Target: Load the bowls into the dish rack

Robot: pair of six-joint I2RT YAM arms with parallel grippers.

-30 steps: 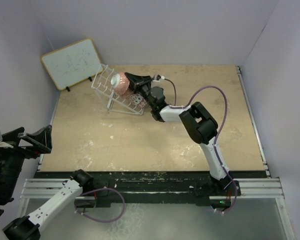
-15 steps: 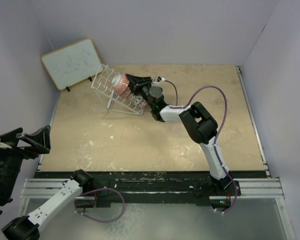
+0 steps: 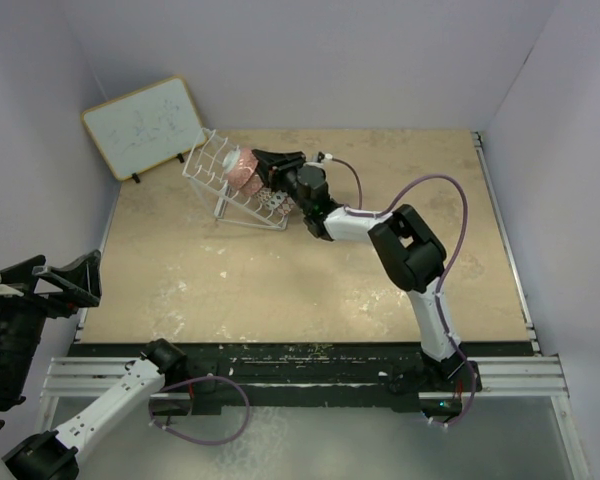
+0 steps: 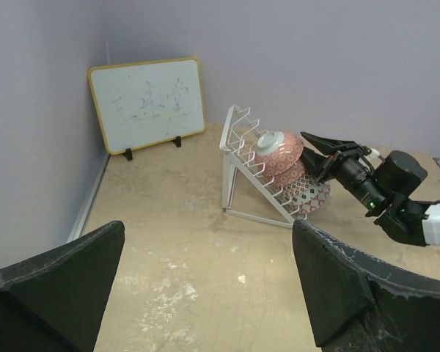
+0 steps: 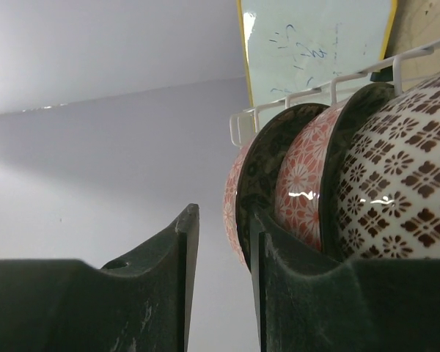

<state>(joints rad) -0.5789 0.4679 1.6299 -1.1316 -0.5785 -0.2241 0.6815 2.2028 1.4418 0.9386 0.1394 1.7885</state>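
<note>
The white wire dish rack stands tilted at the back left of the table. Bowls lean in it in a row. A pink-red bowl is uppermost and others lie lower. In the left wrist view the rack holds the pink-red bowl above patterned ones. My right gripper is open at that bowl's rim. One fingertip lies against its dark inside, and the rim is in the gap. A beige-brown bowl is nearest the camera. My left gripper is open and empty, far left off the table.
A wood-framed whiteboard leans on the wall just left of the rack, and it also shows in the left wrist view. Purple walls close in the table on three sides. A metal rail runs along the right edge.
The pink-red bowl has hardly moved in the rack. My right arm's elbow has swung to the right. The left arm has barely moved.
</note>
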